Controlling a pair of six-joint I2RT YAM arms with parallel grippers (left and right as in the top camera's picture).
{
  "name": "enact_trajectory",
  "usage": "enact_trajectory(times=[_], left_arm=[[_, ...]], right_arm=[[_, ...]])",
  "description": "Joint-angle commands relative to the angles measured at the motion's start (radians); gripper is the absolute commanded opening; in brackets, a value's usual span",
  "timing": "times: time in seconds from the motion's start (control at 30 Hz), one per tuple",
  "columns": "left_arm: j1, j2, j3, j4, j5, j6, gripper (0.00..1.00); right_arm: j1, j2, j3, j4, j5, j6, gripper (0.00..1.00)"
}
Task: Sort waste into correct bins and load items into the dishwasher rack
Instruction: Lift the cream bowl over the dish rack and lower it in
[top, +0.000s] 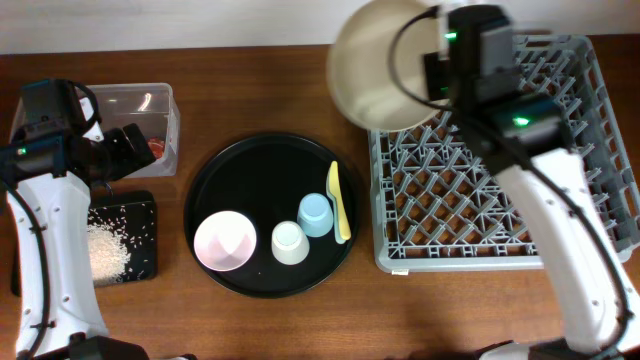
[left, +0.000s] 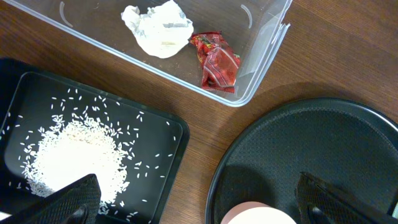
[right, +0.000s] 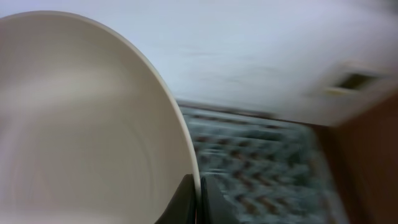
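As seen overhead, the right hand (top: 436, 72) grips the bowl (top: 375, 70) over the rack's (top: 560, 200) corner for loading; the left hand (top: 130, 145) hangs open by the box (top: 165, 100). Left wrist: wrappers (left: 157, 28) in box, rice (left: 74, 155) in small tray (left: 155, 124). Right wrist: fingers (right: 180, 202) pinch the rim.

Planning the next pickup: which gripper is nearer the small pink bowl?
Left. The left gripper hangs open by the clear box, just up-left of the pink bowl. The right gripper is far off over the rack corner, shut on the cream bowl.
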Motion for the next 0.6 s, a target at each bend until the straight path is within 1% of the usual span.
enact_trajectory(times=[0.0, 0.07, 0.1, 0.13, 0.27, 0.33, 0.43, 0.57], left_arm=[[0.003, -0.016, 0.012, -0.001, -0.006, -0.002, 0.99], [0.003, -0.016, 0.012, -0.001, -0.006, -0.002, 0.99], [0.003, -0.016, 0.012, -0.001, -0.006, -0.002, 0.99], [0.003, -0.016, 0.012, -0.001, -0.006, -0.002, 0.99], [0.003, -0.016, 0.012, -0.001, -0.006, -0.002, 0.99], [0.003, -0.016, 0.012, -0.001, -0.006, -0.002, 0.99], [0.003, -0.016, 0.012, -0.001, -0.006, -0.002, 0.99], [0.003, -0.016, 0.012, -0.001, -0.006, -0.002, 0.99]], right_arm=[[-0.095, -0.033, 0.026, -0.007, 0.227, -0.078, 0.04], [-0.172, -0.031, 0.026, 0.005, 0.378, -0.127, 0.04], [-0.195, -0.031, 0.026, 0.016, 0.423, -0.130, 0.04], [-0.246, -0.031, 0.026, 0.058, 0.504, -0.141, 0.04], [-0.362, -0.015, 0.026, 0.131, 0.491, -0.219, 0.04], [-0.392, 0.023, 0.025, 0.181, 0.507, -0.344, 0.04], [-0.396, 0.088, 0.025, 0.325, 0.562, -0.518, 0.04], [-0.395, 0.196, -0.009, 0.342, 0.557, -0.633, 0.04]])
